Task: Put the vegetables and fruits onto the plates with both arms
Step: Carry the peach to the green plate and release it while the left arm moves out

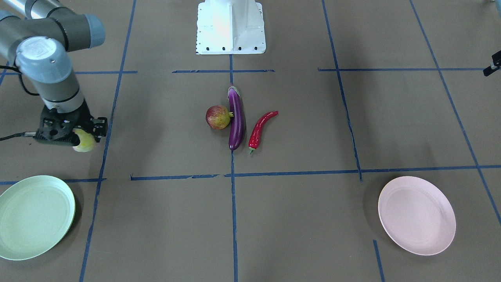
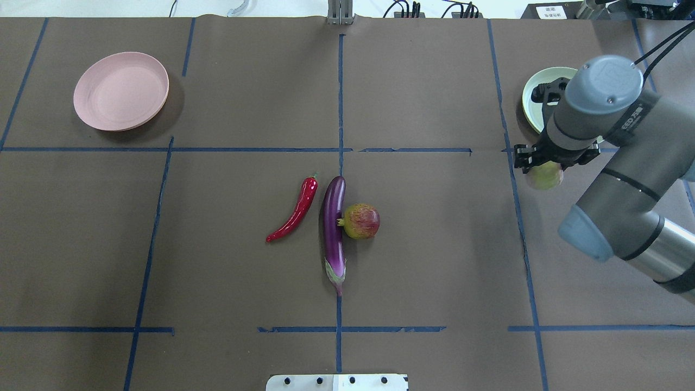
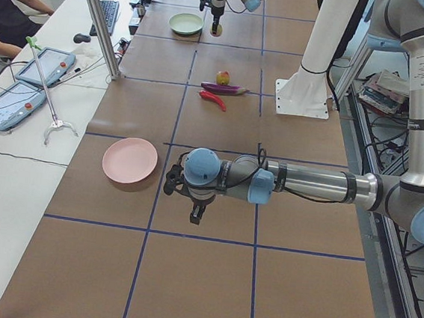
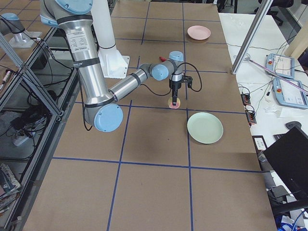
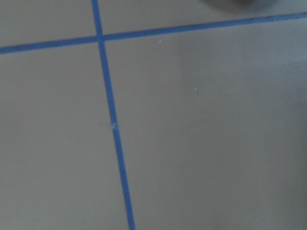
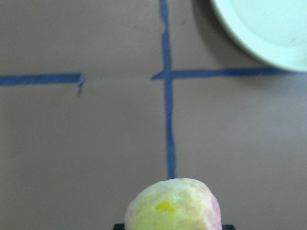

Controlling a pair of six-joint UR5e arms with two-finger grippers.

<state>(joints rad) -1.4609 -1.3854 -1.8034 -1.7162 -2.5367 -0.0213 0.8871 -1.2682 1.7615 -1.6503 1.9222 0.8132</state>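
My right gripper is shut on the pale yellow-green peach and holds it above the table, a short way from the mint green plate. In the right wrist view the peach is at the bottom and the green plate at the top right. The purple eggplant, red chili and pomegranate lie together at the table's middle. The pink plate holds nothing. My left gripper hangs over bare table near the pink plate; I cannot tell if it is open.
Blue tape lines cross the brown table. The white base block stands at the robot's edge. Tablets and a metal post stand on the side bench in the exterior left view. The left wrist view shows only table and tape.
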